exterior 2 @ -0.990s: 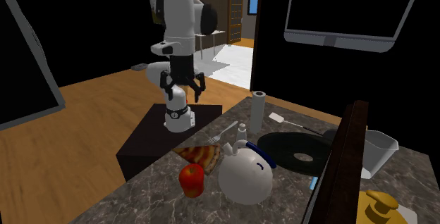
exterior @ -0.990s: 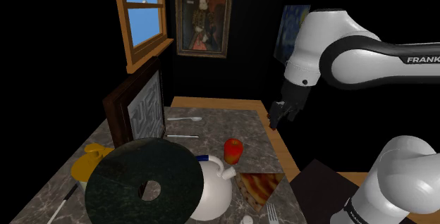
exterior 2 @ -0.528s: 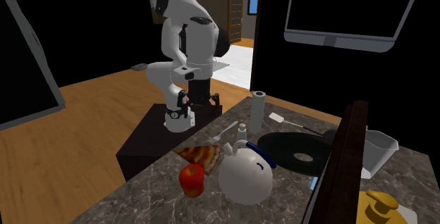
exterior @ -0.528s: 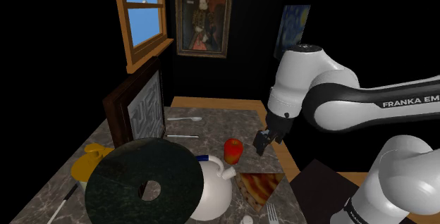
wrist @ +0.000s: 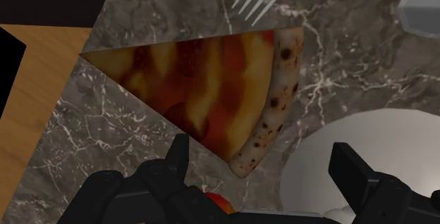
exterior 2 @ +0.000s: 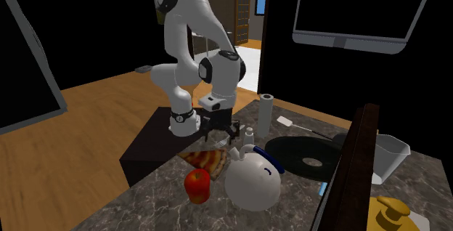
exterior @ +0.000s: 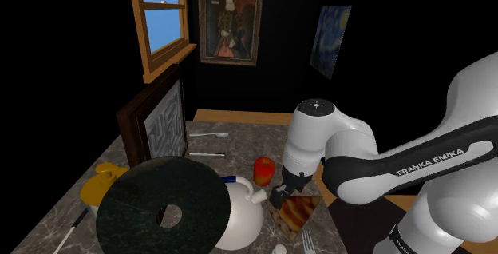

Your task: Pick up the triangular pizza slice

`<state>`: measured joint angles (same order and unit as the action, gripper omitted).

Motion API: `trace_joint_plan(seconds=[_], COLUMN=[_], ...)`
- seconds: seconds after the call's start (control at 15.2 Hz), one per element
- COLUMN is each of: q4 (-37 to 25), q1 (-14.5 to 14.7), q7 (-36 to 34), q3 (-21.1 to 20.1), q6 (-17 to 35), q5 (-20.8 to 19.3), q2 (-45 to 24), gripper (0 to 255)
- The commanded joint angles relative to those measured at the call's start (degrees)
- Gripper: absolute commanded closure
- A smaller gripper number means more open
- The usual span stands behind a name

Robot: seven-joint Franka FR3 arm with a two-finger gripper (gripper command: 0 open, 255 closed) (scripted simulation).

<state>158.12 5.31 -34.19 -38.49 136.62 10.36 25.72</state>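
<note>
Pizza slice point(wrist: 211, 96) directly ahead of gripper point(wrist: 264, 158), fingers spread, nothing touched. Gripper has dropped from well above within a second; approach nearly done, final lowering and pinch remain.

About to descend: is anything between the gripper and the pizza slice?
Nothing: wrist view shows the open black gripper directly over the triangular red-and-yellow pizza slice.

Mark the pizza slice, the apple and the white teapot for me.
pizza slice point(wrist: 211, 89): wrist view, middle of its topping.
apple point(exterior 2: 197, 187): second exterior view, its red side.
teapot point(exterior 2: 252, 182): second exterior view, its round white body.
</note>
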Motion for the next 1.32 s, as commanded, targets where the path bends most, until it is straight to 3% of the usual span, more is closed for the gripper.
trace_joint_plan(seconds=[0.0,0.13,0.73,0.79,1.25], q4=[-0.20,-0.62,0.24,0.14,0.23], q1=[-2.01,-4.33,-11.17,-11.20,-11.15], q7=[-3.53,-7.09,-15.39,-15.50,-15.40], q3=[-3.77,-7.04,-12.38,-12.45,-12.40], q6=[4.24,7.18,14.80,14.74,14.78], q5=[-2.38,-5.52,-15.80,-15.88,-15.77], q2=[-4.78,-8.75,-17.22,-17.29,-17.21], gripper=[0,0,0,255,255])
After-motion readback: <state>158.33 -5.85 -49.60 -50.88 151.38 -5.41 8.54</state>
